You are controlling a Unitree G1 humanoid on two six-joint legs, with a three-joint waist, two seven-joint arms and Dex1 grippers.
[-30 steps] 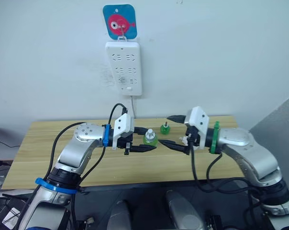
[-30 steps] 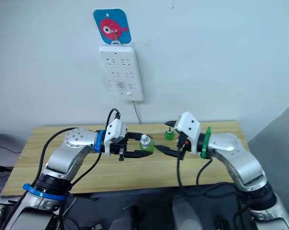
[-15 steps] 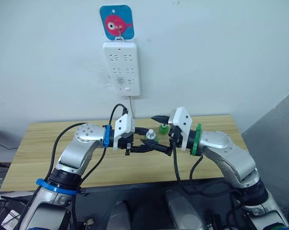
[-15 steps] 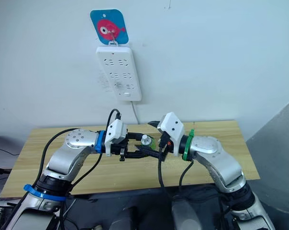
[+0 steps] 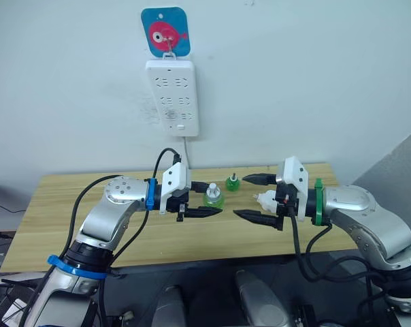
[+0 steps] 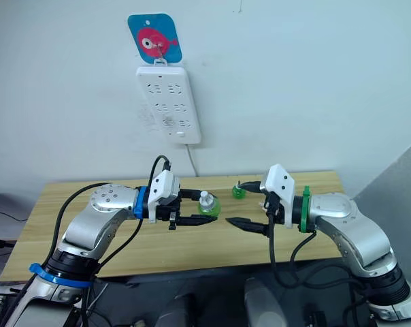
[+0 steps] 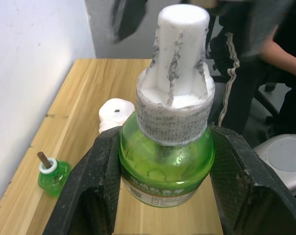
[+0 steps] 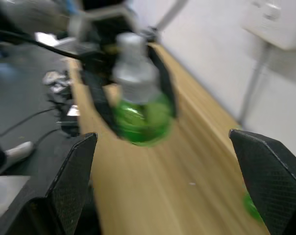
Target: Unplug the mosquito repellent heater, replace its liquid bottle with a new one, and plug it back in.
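**Green bottle clamped in the left gripper, right gripper open beside it**

Green and translucent, the new bottle [image 7: 165, 161] sits upright between the two black fingers [image 7: 94, 191] of the left gripper [image 5: 204, 199], which press on its sides; its whitish cap [image 7: 176, 98] is on and points up. The bottle is held above the wooden table [image 5: 69, 225], over the middle of the top.

Facing it from the other side, the right gripper [image 5: 256, 197] has its fingers spread wide, one above the other, with nothing between them. Its tips point at the held bottle and stand near it without touching; a gap of bare air lies between the two grippers.

Behind that gap, the old bottle [image 5: 233, 182] stands on the table near the back edge, its dark wick uncovered. It is apart from both grippers, closer to the upper right finger. In the left wrist view the white heater [image 7: 113, 113] lies on the wood close to this bottle, unplugged.

On the wall above the back edge hangs the power strip [image 5: 173, 97], its cord [image 5: 187, 151] dropping straight down behind the left gripper. A blue tag with a red fish [image 5: 167, 31] hangs over it.

Table room is open to the left of the left arm and along the front edge. A seated person [image 7: 265, 63] is in the left wrist view, beyond the far end of the table.
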